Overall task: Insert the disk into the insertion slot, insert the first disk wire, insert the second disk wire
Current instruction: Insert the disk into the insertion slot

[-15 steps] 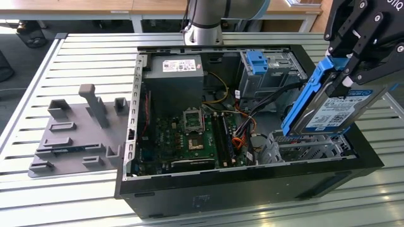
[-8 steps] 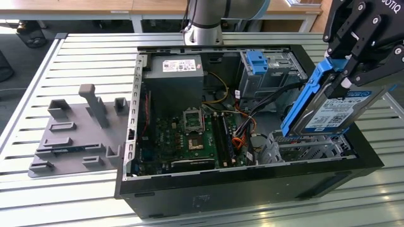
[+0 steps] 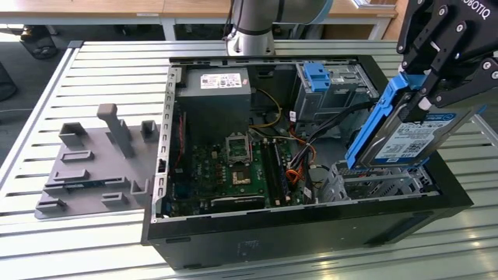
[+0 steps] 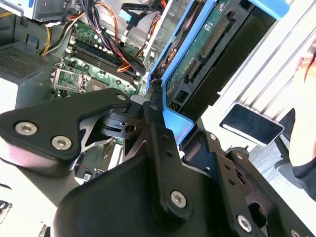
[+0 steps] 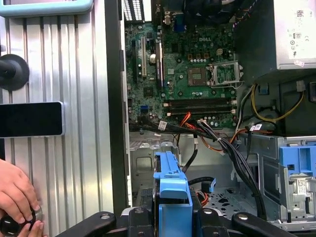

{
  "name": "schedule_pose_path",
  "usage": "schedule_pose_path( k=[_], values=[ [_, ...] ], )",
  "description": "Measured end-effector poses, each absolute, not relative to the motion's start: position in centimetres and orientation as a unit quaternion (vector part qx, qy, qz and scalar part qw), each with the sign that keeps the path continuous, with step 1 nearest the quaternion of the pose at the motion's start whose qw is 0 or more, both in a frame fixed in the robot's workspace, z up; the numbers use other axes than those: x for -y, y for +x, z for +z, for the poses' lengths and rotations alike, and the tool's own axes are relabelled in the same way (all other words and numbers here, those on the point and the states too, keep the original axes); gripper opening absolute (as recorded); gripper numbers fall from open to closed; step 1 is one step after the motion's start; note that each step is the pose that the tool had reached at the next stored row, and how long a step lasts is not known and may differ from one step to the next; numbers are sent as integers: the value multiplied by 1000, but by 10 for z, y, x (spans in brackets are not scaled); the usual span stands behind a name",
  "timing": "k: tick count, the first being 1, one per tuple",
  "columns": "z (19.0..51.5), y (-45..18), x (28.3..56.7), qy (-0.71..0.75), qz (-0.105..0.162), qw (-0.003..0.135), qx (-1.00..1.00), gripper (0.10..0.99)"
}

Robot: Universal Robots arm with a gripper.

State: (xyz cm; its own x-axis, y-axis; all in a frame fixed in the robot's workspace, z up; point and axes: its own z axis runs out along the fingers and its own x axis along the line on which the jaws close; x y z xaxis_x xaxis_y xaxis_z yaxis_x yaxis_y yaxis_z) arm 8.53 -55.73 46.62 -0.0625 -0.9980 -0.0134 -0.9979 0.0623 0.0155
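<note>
Blue-edged disk (image 3: pixel 411 139) above insertion slot (image 3: pixel 383 185)

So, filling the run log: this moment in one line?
gripper: shut on disk | disk: tilted above insertion slot, not seated

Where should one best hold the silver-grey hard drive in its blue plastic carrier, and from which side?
Probably the blue carrier's upper end, from above, where the gripper holds it: the silver-grey hard drive stands tilted, lower end over the light grey perforated cage.

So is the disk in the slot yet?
Not yet: the gripper holds the disk tilted above the insertion slot, lower end at its rim.
</note>
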Motion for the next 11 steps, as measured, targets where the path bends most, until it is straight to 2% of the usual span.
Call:
schedule_pose_path(
  k=[11],
  values=[
    [462, 85, 554, 685, -10, 0, 729, 365]
  ],
)
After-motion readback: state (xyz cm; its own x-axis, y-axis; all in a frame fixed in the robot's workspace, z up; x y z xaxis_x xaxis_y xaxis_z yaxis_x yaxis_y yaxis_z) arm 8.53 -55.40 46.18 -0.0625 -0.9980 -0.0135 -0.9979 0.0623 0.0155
